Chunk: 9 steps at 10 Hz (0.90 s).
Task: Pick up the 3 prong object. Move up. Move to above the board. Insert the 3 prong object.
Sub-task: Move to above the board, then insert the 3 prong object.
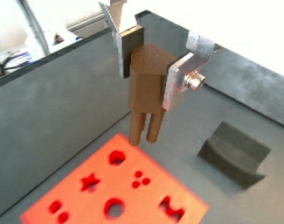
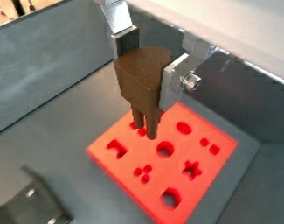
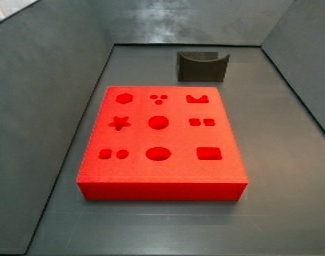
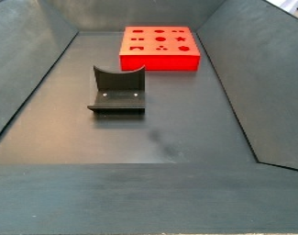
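Observation:
My gripper (image 1: 151, 70) is shut on the 3 prong object (image 1: 147, 87), a brown wooden peg held upright with its prongs pointing down. It shows the same way in both wrist views (image 2: 139, 83). The peg hangs in the air above the board (image 1: 114, 179), a flat bright red-orange block with dark shape cutouts, also in a wrist view (image 2: 179, 182). The prongs do not touch the board. The board lies on the grey floor in both side views (image 3: 158, 138) (image 4: 163, 61). The gripper and peg are outside both side views.
A dark grey U-shaped block (image 3: 202, 66) stands on the floor beside the board, also in a side view (image 4: 116, 90) and in both wrist views (image 1: 235, 150) (image 2: 27, 206). Grey bin walls (image 3: 45, 90) enclose the floor.

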{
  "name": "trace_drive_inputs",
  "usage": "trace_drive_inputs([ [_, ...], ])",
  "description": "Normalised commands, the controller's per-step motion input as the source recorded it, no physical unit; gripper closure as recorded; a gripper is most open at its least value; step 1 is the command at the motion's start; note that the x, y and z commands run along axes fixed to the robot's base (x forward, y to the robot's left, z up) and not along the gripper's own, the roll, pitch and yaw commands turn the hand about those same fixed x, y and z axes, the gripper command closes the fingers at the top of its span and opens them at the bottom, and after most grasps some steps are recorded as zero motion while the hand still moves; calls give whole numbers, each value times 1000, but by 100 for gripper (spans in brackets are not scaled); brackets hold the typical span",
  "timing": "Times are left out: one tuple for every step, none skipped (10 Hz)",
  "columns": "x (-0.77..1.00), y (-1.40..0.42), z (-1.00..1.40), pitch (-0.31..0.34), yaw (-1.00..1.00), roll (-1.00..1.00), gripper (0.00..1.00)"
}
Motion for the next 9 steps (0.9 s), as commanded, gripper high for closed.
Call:
trace_drive_inputs([
  [31,-821,188,96,3,7,100],
  [58,-444,107,121,6,9,100],
  [60,-234,66,112,9,11,100],
  [11,0,-37,0,0,0,100],
  [0,0,-131,-9,0,0,100],
  [0,0,-194,-24,17,1,100],
  [0,0,-200,-31,20,0,100],
  [0,0,-231,-37,20,1,100],
  [-14,0,-263,-66,17,6,100],
])
